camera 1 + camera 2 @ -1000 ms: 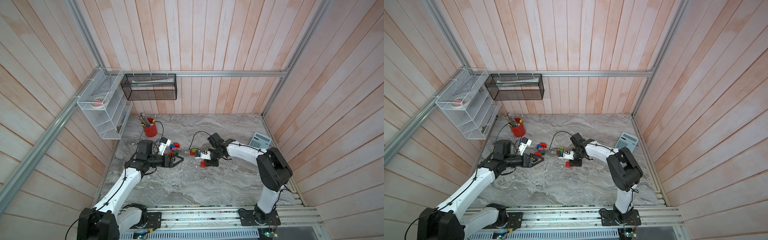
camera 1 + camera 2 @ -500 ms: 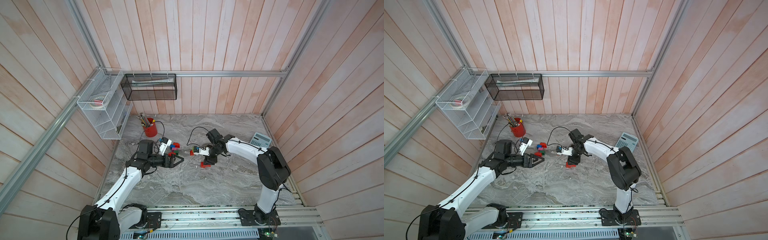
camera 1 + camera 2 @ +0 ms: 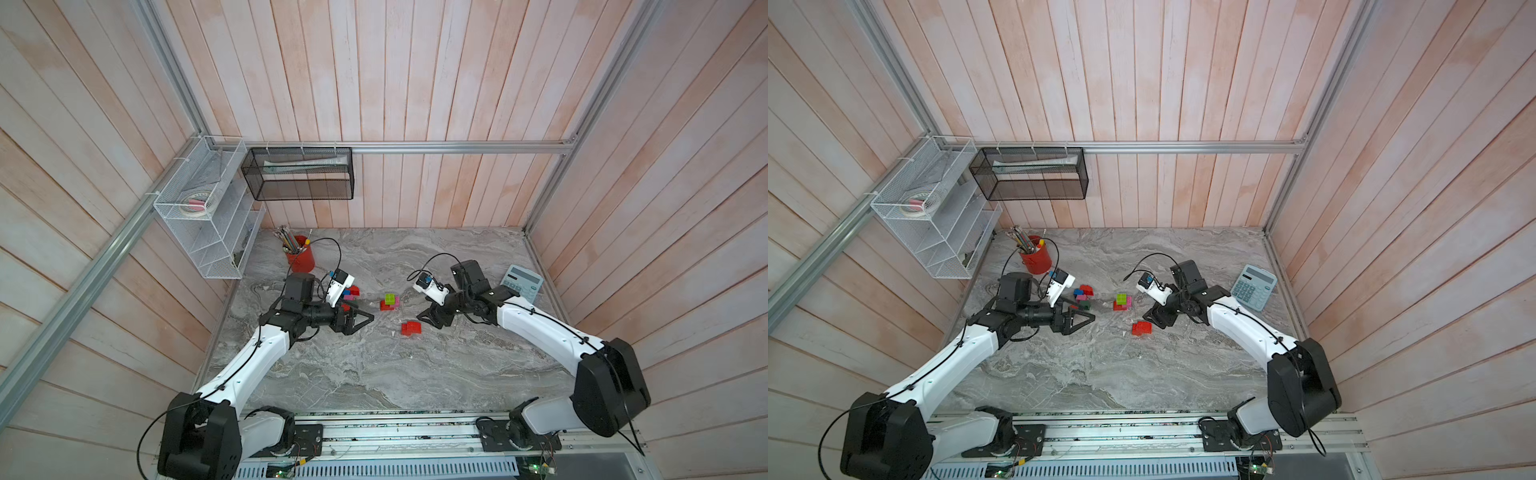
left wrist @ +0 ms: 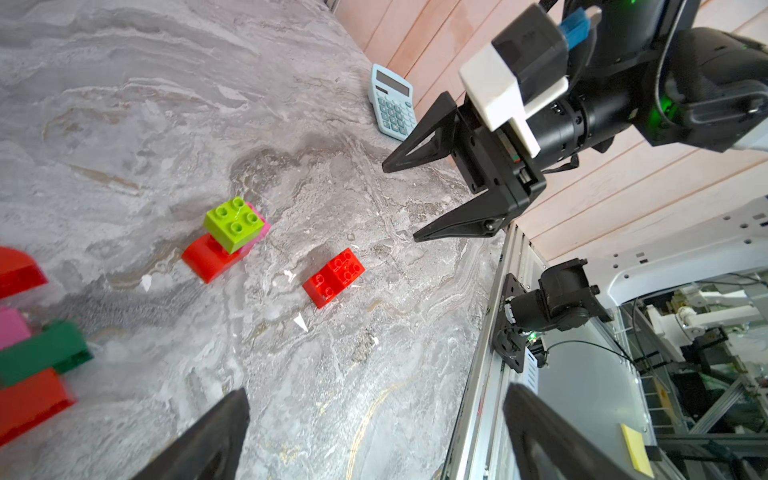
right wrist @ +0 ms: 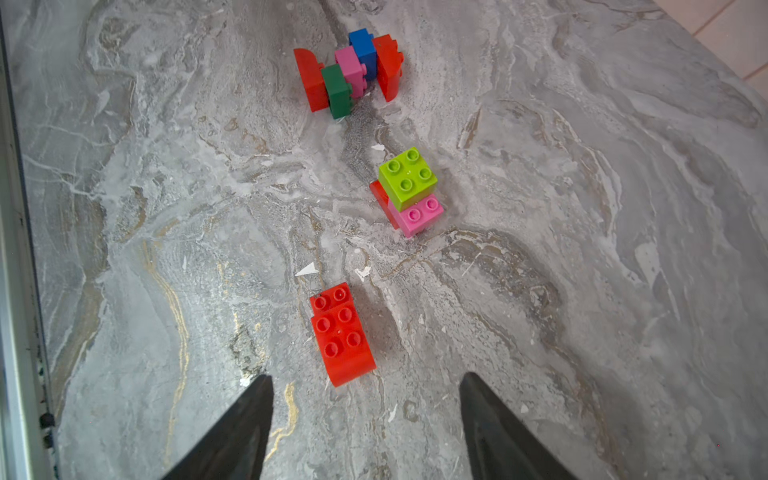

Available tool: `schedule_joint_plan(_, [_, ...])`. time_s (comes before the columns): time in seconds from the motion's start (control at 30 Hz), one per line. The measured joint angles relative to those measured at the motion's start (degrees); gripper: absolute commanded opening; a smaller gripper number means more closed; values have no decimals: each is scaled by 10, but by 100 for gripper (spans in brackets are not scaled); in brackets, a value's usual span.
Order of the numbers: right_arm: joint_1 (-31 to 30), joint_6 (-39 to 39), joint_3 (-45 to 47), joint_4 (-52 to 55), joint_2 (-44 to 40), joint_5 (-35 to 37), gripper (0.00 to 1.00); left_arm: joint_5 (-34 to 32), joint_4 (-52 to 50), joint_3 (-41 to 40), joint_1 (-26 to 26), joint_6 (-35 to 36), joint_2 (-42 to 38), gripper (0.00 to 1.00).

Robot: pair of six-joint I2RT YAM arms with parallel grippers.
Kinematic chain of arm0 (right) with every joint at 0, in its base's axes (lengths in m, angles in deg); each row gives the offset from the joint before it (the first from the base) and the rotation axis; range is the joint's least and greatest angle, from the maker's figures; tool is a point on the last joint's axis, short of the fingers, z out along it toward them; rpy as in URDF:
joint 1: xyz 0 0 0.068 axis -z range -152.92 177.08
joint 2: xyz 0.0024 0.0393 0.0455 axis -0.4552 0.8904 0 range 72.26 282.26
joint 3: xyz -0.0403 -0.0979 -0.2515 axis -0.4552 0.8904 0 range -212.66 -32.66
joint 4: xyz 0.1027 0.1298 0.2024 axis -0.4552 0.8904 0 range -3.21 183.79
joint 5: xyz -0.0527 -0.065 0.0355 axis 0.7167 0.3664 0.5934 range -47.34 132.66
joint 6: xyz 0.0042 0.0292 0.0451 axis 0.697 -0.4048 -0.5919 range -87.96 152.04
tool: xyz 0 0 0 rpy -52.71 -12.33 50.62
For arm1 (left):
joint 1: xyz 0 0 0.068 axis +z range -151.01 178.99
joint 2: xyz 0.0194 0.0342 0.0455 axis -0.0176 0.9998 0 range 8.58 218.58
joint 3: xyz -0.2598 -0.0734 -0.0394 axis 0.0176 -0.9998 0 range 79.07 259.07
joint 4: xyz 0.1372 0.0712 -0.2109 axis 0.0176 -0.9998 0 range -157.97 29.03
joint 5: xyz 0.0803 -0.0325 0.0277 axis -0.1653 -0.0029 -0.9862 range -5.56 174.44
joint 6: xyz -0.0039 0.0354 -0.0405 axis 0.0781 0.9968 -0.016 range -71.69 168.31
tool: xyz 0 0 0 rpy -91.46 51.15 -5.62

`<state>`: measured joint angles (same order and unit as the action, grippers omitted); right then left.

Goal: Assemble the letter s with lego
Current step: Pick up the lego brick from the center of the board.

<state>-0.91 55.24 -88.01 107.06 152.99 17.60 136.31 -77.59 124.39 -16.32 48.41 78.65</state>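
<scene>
Seen from above with the back wall at 12 o'clock, the marble tabletop [image 3: 374,374] is closed in by plank walls at 9, 12 and 3 o'clock. Only the metal rail [image 3: 395,432] edge at 6 o'clock is open. The half of the top toward 6 o'clock is bare stone crossed only by the two arms, so there is wide room there. The calculator [image 3: 523,282] lies at 2 o'clock, close to the wall.

The lego sits around the middle. A stack [image 5: 407,191] has a lime brick on top of a pink and a red one. A cluster [image 5: 349,72] of red, blue, pink and dark green bricks lies at its 9 o'clock. Two joined red bricks lie studs up at its 5 o'clock, apart from both.

The right gripper [image 4: 400,202] has its jaws spread and holds nothing. The joined red bricks are just ahead of its fingertips (a clear gap shows in the left wrist view). The left gripper [image 4: 374,399] is spread wide and empty, beside the cluster.

A red cup [image 3: 301,259] at 11 o'clock holds pencils. On the walls, a white wire rack [image 3: 208,232] carries a tape roll [image 3: 195,205] in its top tier. A black mesh basket [image 3: 299,174] holds papers.
</scene>
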Motion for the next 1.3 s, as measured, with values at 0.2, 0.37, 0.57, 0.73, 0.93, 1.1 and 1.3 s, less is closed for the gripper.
schedule_joint_plan(0.2, [48, -130, 80, -71, -86, -17, 76, -1, 0, 36, -45, 91, 50, 85])
schedule_joint_plan(0.37, [78, -209, 124, -105, -151, -38, 77, -21, -6, 71, -85, 169, 95, 85])
schedule_joint_plan(0.57, [100, -271, 173, -122, -209, -61, 78, -66, -12, 113, -138, 254, 148, 85])
schedule_joint_plan(0.73, [109, -311, 215, -130, -241, -72, 78, -121, -21, 136, -176, 313, 198, 81])
schedule_joint_plan(0.93, [118, -341, 248, -132, -270, -78, 78, -173, -38, 178, -205, 371, 267, 74])
schedule_joint_plan(1.1, [125, -348, 257, -132, -288, -79, 78, -216, -47, 194, -231, 406, 311, 72])
schedule_joint_plan(1.3, [129, -348, 264, -130, -292, -79, 78, -266, -50, 203, -247, 433, 346, 67])
